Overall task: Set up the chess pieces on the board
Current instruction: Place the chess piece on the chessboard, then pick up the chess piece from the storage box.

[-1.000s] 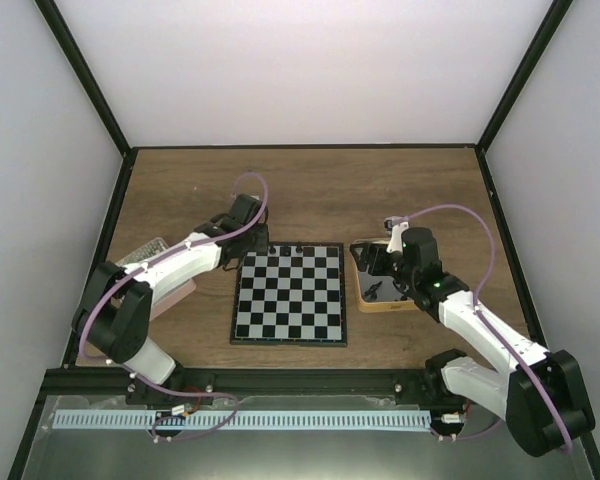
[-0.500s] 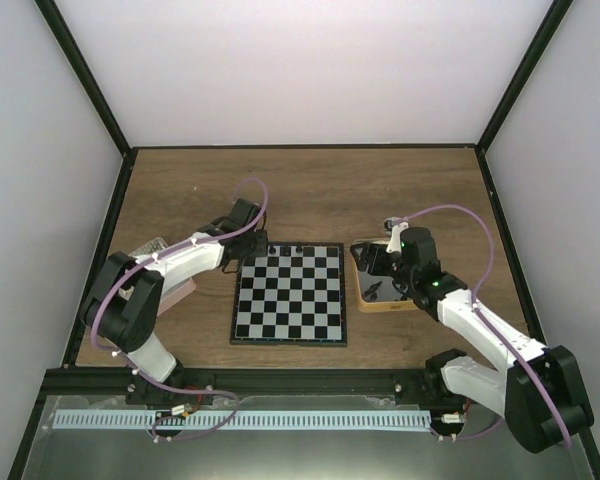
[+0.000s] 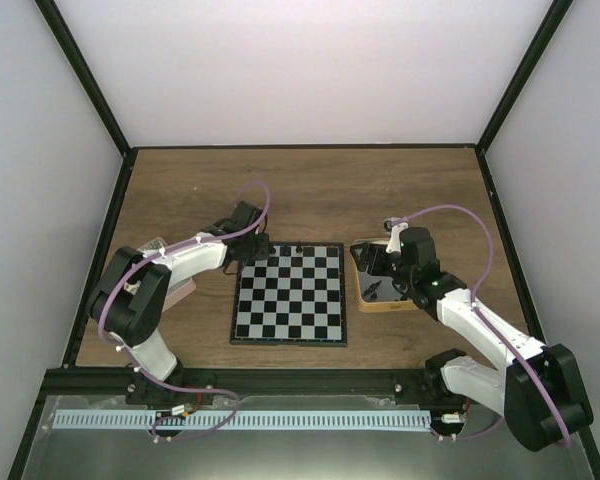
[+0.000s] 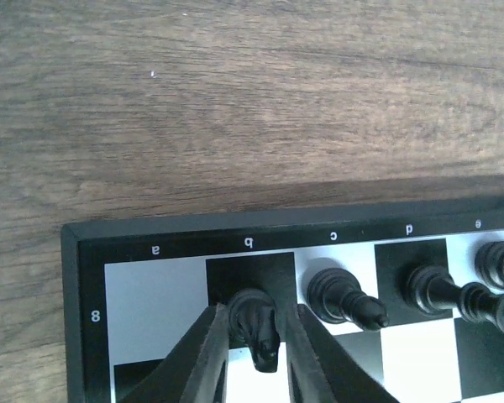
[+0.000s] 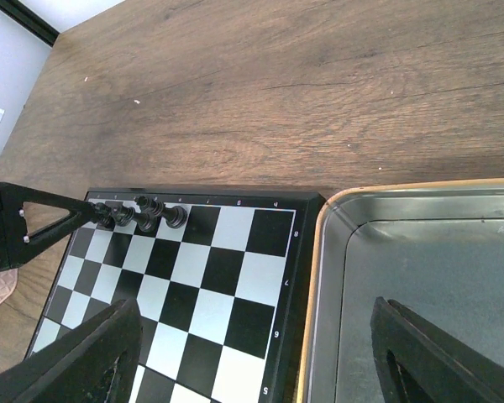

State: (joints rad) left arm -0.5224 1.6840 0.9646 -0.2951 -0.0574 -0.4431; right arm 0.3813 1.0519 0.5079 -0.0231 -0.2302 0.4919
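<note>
Since 1 second earlier, the left arm's elbow has swung away from the left wall, while the left gripper stays at the upper-left corner of the board. Its fingers closely flank a black knight on b8; whether they pinch it cannot be told. 3 more chess pieces stand along the same rank. The right gripper hangs spread wide above the tan-sided tin, right of the board. A brown wood-grain tabletop sits between white walls and black corner struts.
</note>
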